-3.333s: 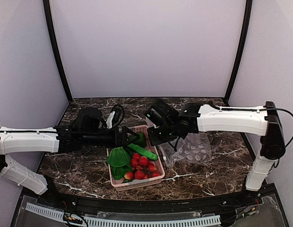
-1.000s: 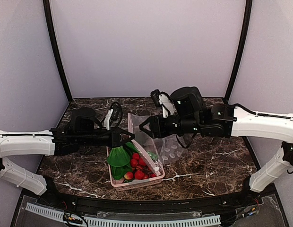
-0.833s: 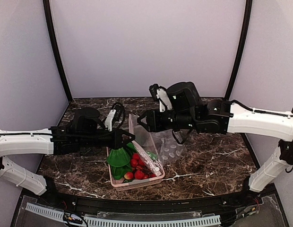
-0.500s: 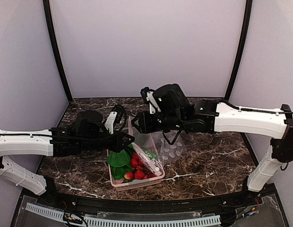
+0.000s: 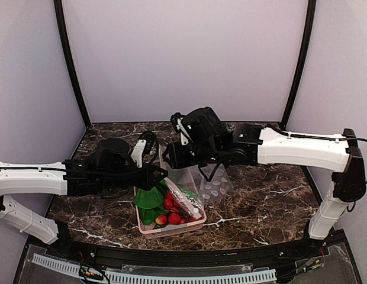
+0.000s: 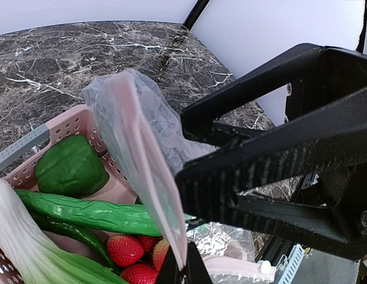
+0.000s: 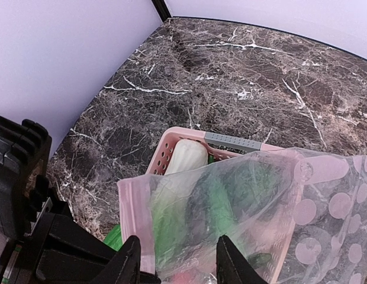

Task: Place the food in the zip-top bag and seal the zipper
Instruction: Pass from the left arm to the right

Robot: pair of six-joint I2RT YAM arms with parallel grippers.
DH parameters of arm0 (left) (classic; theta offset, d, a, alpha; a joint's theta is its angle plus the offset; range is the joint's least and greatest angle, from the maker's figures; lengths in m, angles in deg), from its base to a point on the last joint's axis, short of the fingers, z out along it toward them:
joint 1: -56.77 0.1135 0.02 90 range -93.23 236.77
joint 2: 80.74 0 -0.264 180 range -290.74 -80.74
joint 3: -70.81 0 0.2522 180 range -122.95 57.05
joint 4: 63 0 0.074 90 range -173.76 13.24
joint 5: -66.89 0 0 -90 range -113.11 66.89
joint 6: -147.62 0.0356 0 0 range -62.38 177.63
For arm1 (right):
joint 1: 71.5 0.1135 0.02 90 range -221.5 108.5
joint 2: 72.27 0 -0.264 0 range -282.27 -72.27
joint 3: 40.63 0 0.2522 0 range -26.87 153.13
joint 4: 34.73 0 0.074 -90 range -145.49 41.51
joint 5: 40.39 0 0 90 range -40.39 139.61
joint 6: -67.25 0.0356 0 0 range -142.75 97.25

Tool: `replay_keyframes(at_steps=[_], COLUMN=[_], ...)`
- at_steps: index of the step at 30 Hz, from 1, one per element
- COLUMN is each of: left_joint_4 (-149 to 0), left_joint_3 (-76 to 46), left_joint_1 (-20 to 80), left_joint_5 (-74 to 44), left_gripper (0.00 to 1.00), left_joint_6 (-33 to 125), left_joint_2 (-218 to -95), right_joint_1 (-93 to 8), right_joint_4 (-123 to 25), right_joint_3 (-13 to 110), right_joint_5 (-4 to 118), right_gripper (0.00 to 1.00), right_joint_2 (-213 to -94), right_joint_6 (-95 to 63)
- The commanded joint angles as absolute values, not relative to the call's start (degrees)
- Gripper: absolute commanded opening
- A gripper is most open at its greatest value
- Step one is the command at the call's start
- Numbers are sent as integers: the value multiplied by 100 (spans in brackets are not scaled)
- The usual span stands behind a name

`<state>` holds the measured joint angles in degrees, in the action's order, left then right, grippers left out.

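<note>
We log: left gripper (image 6: 183, 270) pinches the zipper (image 6: 142, 154) | right gripper (image 7: 177, 265) fingers straddle the zip-top bag (image 7: 302, 201), grip we cannot tell | food (image 6: 71, 168) lies in pink basket (image 6: 83, 118)

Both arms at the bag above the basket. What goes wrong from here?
1. The left gripper pinches the zipper as one flat band; the zip-top bag may not open.
2. The right gripper sits right beside it, jaws apart around the film: hold unclear, clash possible.
3. The bag drapes over the pink basket; a pull may drag it.
</note>
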<state>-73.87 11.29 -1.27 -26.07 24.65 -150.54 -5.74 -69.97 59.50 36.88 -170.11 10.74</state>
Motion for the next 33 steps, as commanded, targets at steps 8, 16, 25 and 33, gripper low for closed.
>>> replay_keyframes(at_steps=[8,16,25,33], left_joint_4=[-7417,-7289,-7305,-7316], left_joint_3=[1119,1169,1185,1199], left_joint_1=[-160,-161,-159,-159], left_joint_5=[-2658,-2627,-2625,-2643], left_gripper=[1,1,1,1], left_joint_6=[2490,2449,2434,2445], left_joint_2=[-15103,-15097,-15060,-15044], right_joint_1=[-527,-531,-531,-534], right_joint_4=[-6972,-6985,-7361,-7514], right_joint_3=[6172,6155,6396,6531], right_joint_5=[3719,3678,3436,3472], right_gripper=[44,46,45,40], right_joint_2=[-17007,-17049,-17394,-17562], right_joint_6=[1030,1011,1000,989])
